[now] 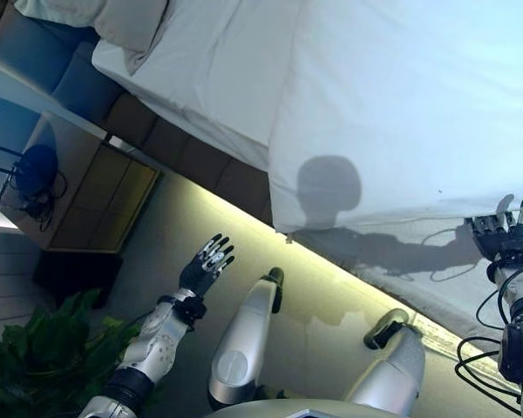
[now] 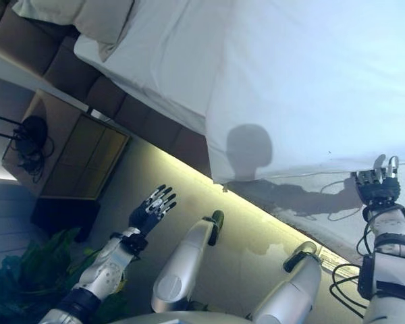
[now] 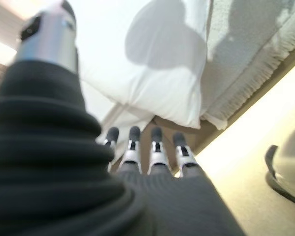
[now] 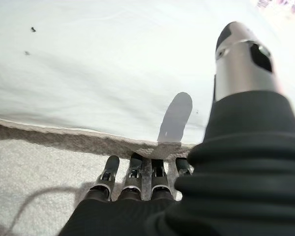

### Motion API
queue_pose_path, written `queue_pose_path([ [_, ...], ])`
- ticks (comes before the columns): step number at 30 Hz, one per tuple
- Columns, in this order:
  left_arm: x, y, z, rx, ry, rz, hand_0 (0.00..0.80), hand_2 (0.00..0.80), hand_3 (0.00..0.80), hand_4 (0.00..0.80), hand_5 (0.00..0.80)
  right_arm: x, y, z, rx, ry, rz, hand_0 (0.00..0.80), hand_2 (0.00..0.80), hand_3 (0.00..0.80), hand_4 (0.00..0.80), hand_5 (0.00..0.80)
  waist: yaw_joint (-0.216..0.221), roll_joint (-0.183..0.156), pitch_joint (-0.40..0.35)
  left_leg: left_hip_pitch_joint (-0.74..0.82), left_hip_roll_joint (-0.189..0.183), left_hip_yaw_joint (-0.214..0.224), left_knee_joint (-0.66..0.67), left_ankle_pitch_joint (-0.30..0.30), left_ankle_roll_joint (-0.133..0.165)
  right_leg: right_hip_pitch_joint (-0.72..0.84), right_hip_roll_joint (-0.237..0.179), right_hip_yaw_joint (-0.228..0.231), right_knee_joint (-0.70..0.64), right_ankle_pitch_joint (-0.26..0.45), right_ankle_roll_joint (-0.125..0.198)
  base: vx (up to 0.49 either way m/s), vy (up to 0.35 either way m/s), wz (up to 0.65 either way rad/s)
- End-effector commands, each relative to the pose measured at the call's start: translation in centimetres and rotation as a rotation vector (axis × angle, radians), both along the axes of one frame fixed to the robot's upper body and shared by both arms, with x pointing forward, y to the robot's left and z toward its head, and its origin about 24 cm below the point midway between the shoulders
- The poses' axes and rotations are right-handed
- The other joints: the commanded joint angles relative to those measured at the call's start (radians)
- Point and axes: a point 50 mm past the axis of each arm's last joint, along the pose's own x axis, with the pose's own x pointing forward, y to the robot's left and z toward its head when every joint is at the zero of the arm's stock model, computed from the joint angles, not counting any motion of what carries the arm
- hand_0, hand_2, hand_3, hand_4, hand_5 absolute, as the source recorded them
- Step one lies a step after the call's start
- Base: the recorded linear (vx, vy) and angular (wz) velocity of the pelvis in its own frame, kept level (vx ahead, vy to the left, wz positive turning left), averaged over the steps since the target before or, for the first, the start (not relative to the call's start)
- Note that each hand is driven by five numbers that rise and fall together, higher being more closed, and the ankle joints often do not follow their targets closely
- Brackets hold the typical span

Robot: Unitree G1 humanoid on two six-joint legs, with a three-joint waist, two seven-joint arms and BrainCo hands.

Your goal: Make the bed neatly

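A white duvet (image 1: 401, 104) covers the bed, and its lower edge hangs over a grey textured cover (image 1: 436, 283) with a fringed hem. A pillow (image 1: 113, 22) lies at the bed's head, on the white sheet (image 1: 218, 70). My right hand (image 1: 503, 231) is at the duvet's edge with straight fingers (image 4: 132, 177) whose tips hover above the hem where the duvet (image 4: 113, 64) meets the grey cover (image 4: 44, 157). My left hand (image 1: 207, 266) hovers open over the floor beside the bed, holding nothing. Past its fingers (image 3: 157, 147) hangs the duvet's corner (image 3: 162, 73).
A brown padded bed base (image 1: 183, 148) runs under the mattress. A wooden nightstand (image 1: 96, 187) with a dark lamp and cords (image 1: 30, 174) stands by the bed's head. A green plant (image 1: 35, 357) is low on the left. Glossy floor (image 1: 331, 305) lies between me and the bed.
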Motion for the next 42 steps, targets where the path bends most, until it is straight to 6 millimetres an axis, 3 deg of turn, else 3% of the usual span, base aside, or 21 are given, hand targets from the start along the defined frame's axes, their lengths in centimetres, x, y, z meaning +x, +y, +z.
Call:
queue_pose_path([
  [1, -0.7, 0.6, 0.0, -0.039, -0.028, 0.055, 0.0, 0.0, 0.0, 0.0, 0.0, 0.6, -0.9, 2.9, -0.08, -0.065, 0.036, 0.0, 0.0, 0.0, 0.0, 0.0, 0.018, 0.039, -0.009, -0.065, -0.011, -0.024, -0.015, 0.045, -0.012, -0.039, 0.005, 0.102, 0.046, 0.132, 0.049, 0.0, 0.0, 0.0],
  [8, -1.0, 0.4, 0.0, -0.033, -0.052, 0.062, 0.0, 0.0, 0.0, 0.0, 0.0, 1.2, -1.1, 4.2, -0.097, -0.077, 0.035, 0.0, 0.0, 0.0, 0.0, 0.0, 0.03, 0.066, 0.014, -0.112, -0.015, -0.018, -0.011, 0.065, -0.017, -0.073, 0.012, 0.104, 0.052, 0.133, 0.059, -0.044, 0.018, 0.04],
  [12, -1.2, 0.0, 0.1, -0.052, -0.055, 0.061, 0.0, 0.0, 0.0, 0.0, 0.0, 2.0, -1.2, 6.3, -0.144, -0.104, 0.066, 0.0, 0.0, 0.0, 0.0, 0.0, 0.026, 0.082, 0.02, -0.127, -0.013, -0.003, -0.012, 0.075, -0.022, -0.088, 0.013, 0.108, 0.056, 0.125, 0.062, -0.045, 0.087, -0.02],
  [13, -1.3, -0.1, 0.1, -0.056, -0.053, 0.061, 0.0, 0.0, 0.0, 0.0, 0.0, 2.3, -1.2, 6.9, -0.157, -0.111, 0.079, 0.104, 0.104, 0.104, 0.104, 0.104, 0.026, 0.085, 0.02, -0.128, -0.012, 0.001, -0.013, 0.076, -0.023, -0.09, 0.012, 0.11, 0.057, 0.123, 0.062, -0.022, 0.087, -0.05],
  [15, -1.6, 0.0, -0.1, -0.06, -0.048, 0.06, 0.0, 0.0, 0.0, 0.0, 0.0, 2.8, -1.0, 8.2, -0.166, -0.134, 0.1, 0.395, 0.395, 0.395, 0.395, 0.395, 0.027, 0.088, 0.018, -0.129, -0.011, 0.005, -0.011, 0.076, -0.025, -0.093, 0.01, 0.112, 0.06, 0.12, 0.062, -0.005, 0.068, -0.05],
  [17, -2.0, 0.2, -0.2, -0.066, -0.042, 0.06, 0.0, 0.0, 0.0, 0.0, 0.0, 3.3, -0.7, 9.3, -0.178, -0.15, 0.131, 0.461, 0.461, 0.461, 0.461, 0.461, 0.029, 0.088, 0.015, -0.128, -0.01, 0.008, -0.009, 0.076, -0.029, -0.091, 0.009, 0.115, 0.06, 0.119, 0.061, 0.005, 0.047, -0.01],
  [18, -2.1, 0.3, -0.2, -0.068, -0.041, 0.06, 0.0, 0.0, 0.0, 0.0, 0.0, 3.6, -0.6, 9.8, -0.19, -0.155, 0.143, 0.687, 0.687, 0.687, 0.687, 0.687, 0.03, 0.088, 0.015, -0.128, -0.009, 0.01, -0.006, 0.075, -0.03, -0.089, 0.008, 0.115, 0.06, 0.118, 0.059, 0.002, 0.038, 0.0],
  [19, -2.2, 0.4, -0.2, -0.07, -0.041, 0.06, 0.0, 0.0, 0.0, 0.0, 0.0, 3.8, -0.5, 10.2, -0.2, -0.158, 0.151, 0.8, 0.8, 0.8, 0.8, 0.8, 0.031, 0.088, 0.014, -0.128, -0.009, 0.012, -0.004, 0.074, -0.031, -0.088, 0.007, 0.115, 0.061, 0.116, 0.058, 0.0, 0.0, 0.0],
  [24, -2.8, 0.8, -0.3, -0.07, -0.026, 0.057, 0.0, 0.0, 0.0, 0.0, 0.0, 4.4, 0.0, 11.4, -0.218, -0.172, 0.195, 0.8, 0.8, 0.8, 0.8, 0.8, 0.039, 0.085, 0.004, -0.128, -0.013, 0.017, 0.047, 0.048, -0.026, -0.08, -0.011, 0.115, 0.097, 0.104, 0.045, 0.023, 0.018, 0.03],
  [31, -3.1, 0.7, -0.3, -0.078, -0.02, 0.057, 0.0, 0.0, 0.0, 0.0, 0.0, 5.1, 1.0, 10.7, -0.223, -0.175, 0.24, 0.8, 0.8, 0.8, 0.8, 0.8, 0.046, 0.083, 0.005, -0.11, -0.034, 0.013, 0.049, 0.046, -0.015, -0.055, -0.006, 0.121, 0.097, 0.102, 0.038, 0.037, 0.021, -0.01],
  [38, -2.7, 1.2, 0.2, -0.069, -0.035, 0.075, 0.0, 0.0, 0.0, 0.0, 0.0, 5.8, 2.4, 8.6, -0.394, -0.087, 0.277, 0.8, 0.8, 0.8, 0.8, 0.8, 0.064, 0.056, 0.018, -0.064, -0.027, 0.004, -0.022, 0.088, -0.013, 0.043, 0.005, 0.069, -0.01, 0.135, 0.044, -0.007, -0.064, -0.02],
  [42, -2.1, 1.7, 1.0, -0.048, -0.041, 0.095, 0.0, 0.0, 0.0, 0.0, 0.0, 7.0, 4.8, 7.6, -0.499, -0.066, 0.346, 0.8, 0.8, 0.8, 0.8, 0.8, 0.098, 0.032, 0.008, -0.008, -0.028, -0.005, -0.103, 0.131, -0.017, 0.142, -0.001, 0.02, -0.109, 0.166, 0.053, 0.031, -0.088, 0.03],
])
